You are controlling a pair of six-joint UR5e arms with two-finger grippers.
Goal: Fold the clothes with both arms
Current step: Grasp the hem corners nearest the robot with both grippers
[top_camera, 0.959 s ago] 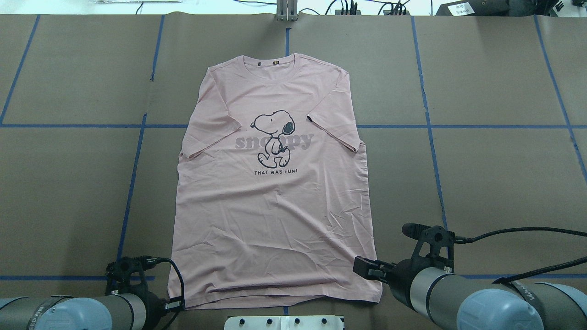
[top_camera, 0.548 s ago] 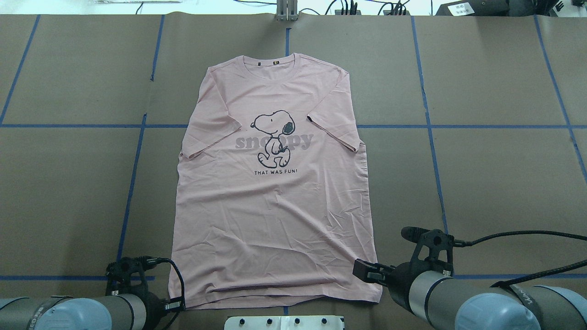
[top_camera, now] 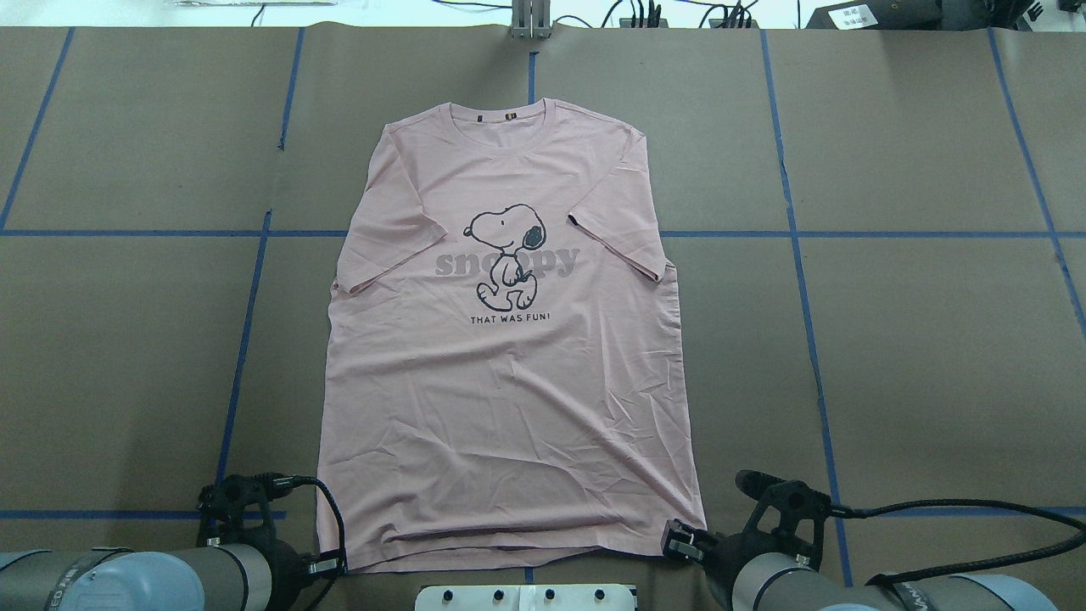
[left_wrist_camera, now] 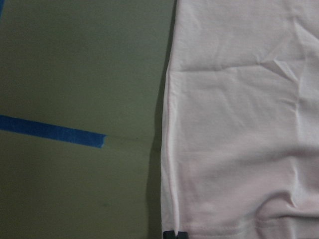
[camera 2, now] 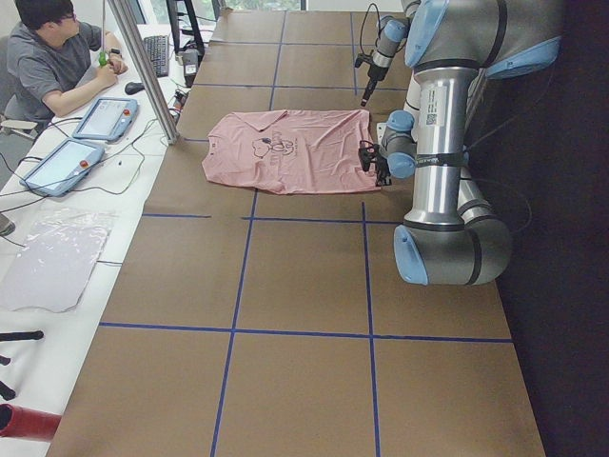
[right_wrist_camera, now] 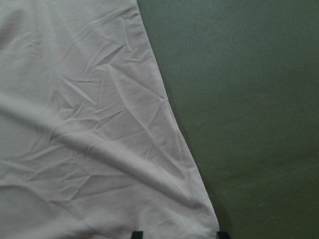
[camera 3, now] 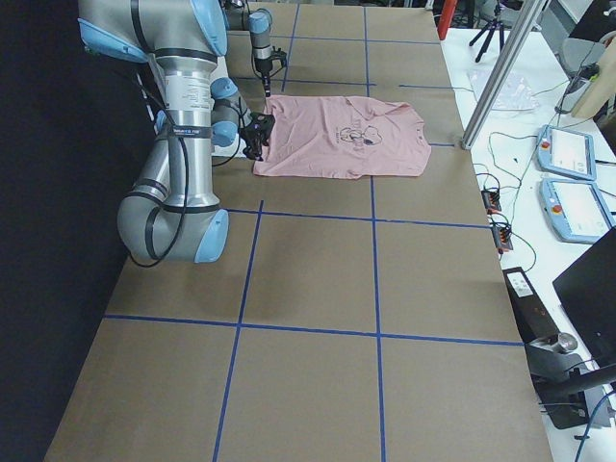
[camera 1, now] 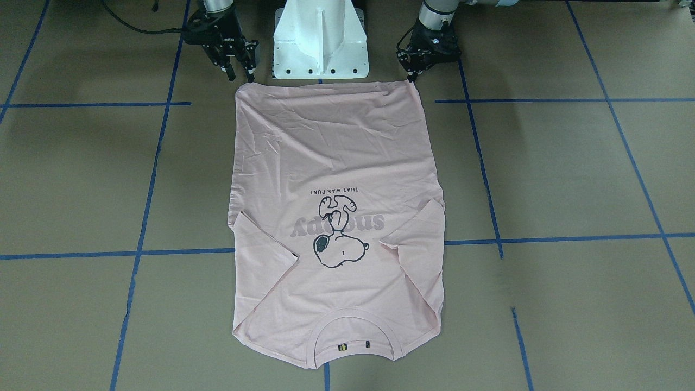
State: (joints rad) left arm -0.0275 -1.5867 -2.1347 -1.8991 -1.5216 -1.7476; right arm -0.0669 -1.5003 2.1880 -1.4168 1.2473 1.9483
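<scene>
The pale pink T-shirt (top_camera: 509, 382) lies flat and face up on the brown table, collar at the far side and hem toward me. My left gripper (top_camera: 327, 564) sits at the hem's left corner. In the left wrist view its tips (left_wrist_camera: 175, 234) are together on the shirt's edge (left_wrist_camera: 239, 124). My right gripper (top_camera: 676, 543) is low at the hem's right corner. The right wrist view shows its two tips (right_wrist_camera: 179, 234) apart, astride that corner of the cloth (right_wrist_camera: 89, 124). In the front-facing view the right gripper (camera 1: 239, 73) is spread and the left gripper (camera 1: 411, 77) narrow.
The white pedestal base (camera 1: 320, 43) stands between the arms, just behind the hem. Blue tape lines (top_camera: 793, 233) cross the brown table cover. A person (camera 2: 57, 57) sits at a side desk with tablets (camera 2: 105, 116). A metal pole (camera 3: 500, 67) rises at the table's far edge.
My right arm has pulled back and down toward the hem's right corner. The left arm has stayed put, and the shirt's lower left edge has shifted slightly inward.
</scene>
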